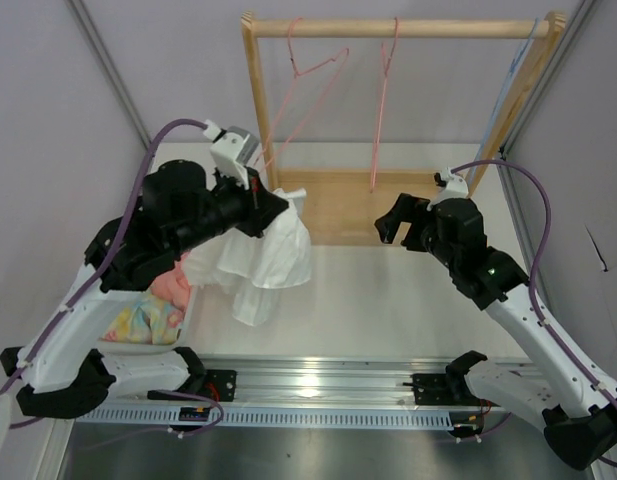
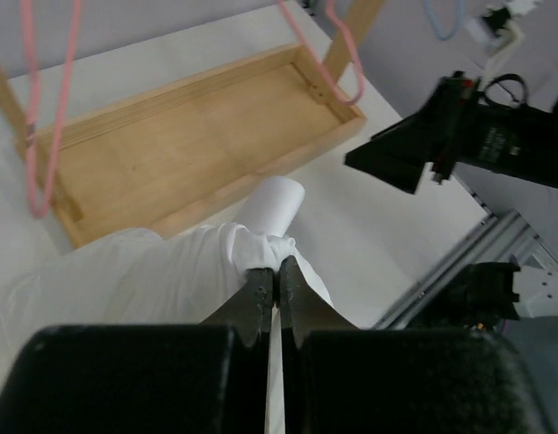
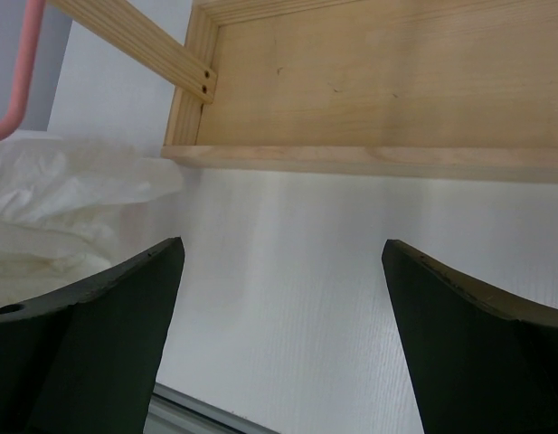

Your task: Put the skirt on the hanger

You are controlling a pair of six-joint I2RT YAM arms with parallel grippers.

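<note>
**While left had the skirt pinched aloft, right sat open by the rack**

Since the hanger point(image 1: 322, 88) hung up on the rod point(image 1: 408, 28) of the wooden rack point(image 1: 256, 100), the skirt point(image 1: 273, 255) had to come off the worktop point(image 1: 388, 300) first. That looked like the reason for the lift. The left gripper point(image 2: 277, 268) had its fingers together, clamped on a small bunched fold of the white fabric. The rest draped down in front of the rack's left post. I couldn't tell whether the hem touched the worktop.

The hanger sat tilted on the rod, above the skirt and apart from it. Nothing was threaded on it yet, so the task looked to be at an early stage.

The right gripper point(image 1: 388, 225) hovered over bare worktop just in front of the rack's base, with its fingers wide apart and nothing between them. It was aimed toward the skirt. My read: it was staged for a second grip, since one pinch point leaves the fabric collapsed with no opening to feed the wire through.

Risks:
- The thin wire hanger hangs free on the rod and would probably swing if nudged.
- The crinkled fabric is light and could slip or snag.

The patterned clothes point(image 1: 148, 315) lay on the left, clear of the work.
</note>
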